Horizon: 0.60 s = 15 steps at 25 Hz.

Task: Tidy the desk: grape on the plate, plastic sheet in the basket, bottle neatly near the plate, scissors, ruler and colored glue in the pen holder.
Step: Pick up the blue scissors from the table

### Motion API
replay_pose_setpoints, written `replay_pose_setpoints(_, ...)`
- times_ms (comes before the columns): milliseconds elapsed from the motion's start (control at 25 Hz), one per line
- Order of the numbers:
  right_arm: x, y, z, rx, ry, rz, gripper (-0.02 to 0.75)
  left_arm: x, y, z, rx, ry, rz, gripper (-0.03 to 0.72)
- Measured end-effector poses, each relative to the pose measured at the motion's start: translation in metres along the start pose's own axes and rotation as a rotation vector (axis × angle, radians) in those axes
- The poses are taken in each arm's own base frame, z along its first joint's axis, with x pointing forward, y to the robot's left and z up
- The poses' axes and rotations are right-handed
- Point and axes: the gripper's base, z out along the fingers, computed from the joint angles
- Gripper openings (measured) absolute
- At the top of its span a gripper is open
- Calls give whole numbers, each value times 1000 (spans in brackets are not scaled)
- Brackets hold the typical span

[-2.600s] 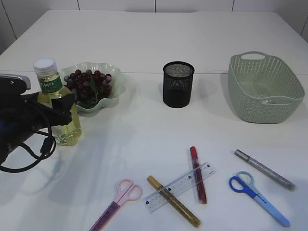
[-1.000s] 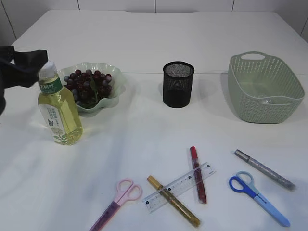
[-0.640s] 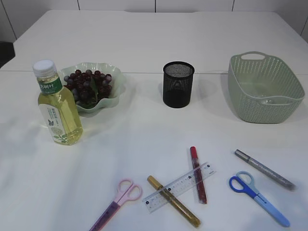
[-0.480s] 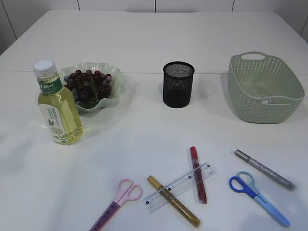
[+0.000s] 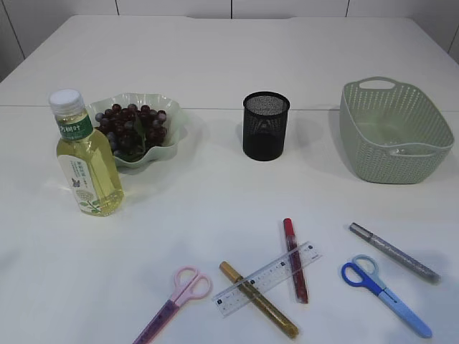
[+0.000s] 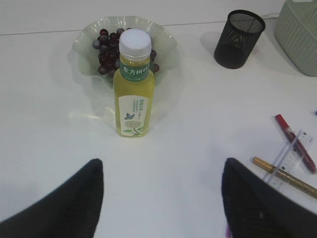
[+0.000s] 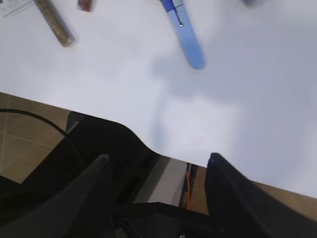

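The bottle (image 5: 87, 161) of yellow drink stands upright just left of the green plate (image 5: 172, 143), which holds the grapes (image 5: 133, 127). The black mesh pen holder (image 5: 265, 125) stands mid-table. Near the front lie pink scissors (image 5: 176, 301), blue scissors (image 5: 384, 292), a clear ruler (image 5: 267, 278) and gold (image 5: 258, 308), red (image 5: 295, 259) and silver (image 5: 393, 251) glue sticks. No plastic sheet shows. My left gripper (image 6: 162, 166) hangs open and empty, well back from the bottle (image 6: 132, 84). My right gripper (image 7: 157, 157) is open over the table's front edge, below the blue scissors (image 7: 185, 42).
The pale green basket (image 5: 394, 132) sits at the right rear. In the left wrist view the pen holder (image 6: 238, 38) stands to the right of the plate (image 6: 84, 42). Floor and dark robot base show past the table edge (image 7: 124, 124).
The left arm, at the exterior view's top left beside the bottle cap a second ago, has left that view. The bottle stays upright in place.
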Motion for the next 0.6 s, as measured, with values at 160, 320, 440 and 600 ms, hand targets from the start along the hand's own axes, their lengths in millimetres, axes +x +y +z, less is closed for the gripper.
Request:
replay_pose_setpoints(160, -24, -2, -4, 59, 37, -40, 471, -7, -2, -7, 7, 1, 0, 541)
replay_pose_setpoints(320, -52, 1, -3, 99, 73, -78, 471, -3, -2, -8, 7, 47, -1, 541)
replay_pose_setpoints(440, -72, 9, 2, 112, 101, -136, 471, 2, -2, -8, 6, 99, 0, 541)
replay_pose_setpoints(600, -91, 21, 25, 123, 186, -213, 471, 4, -2, -8, 6, 118, 0, 541)
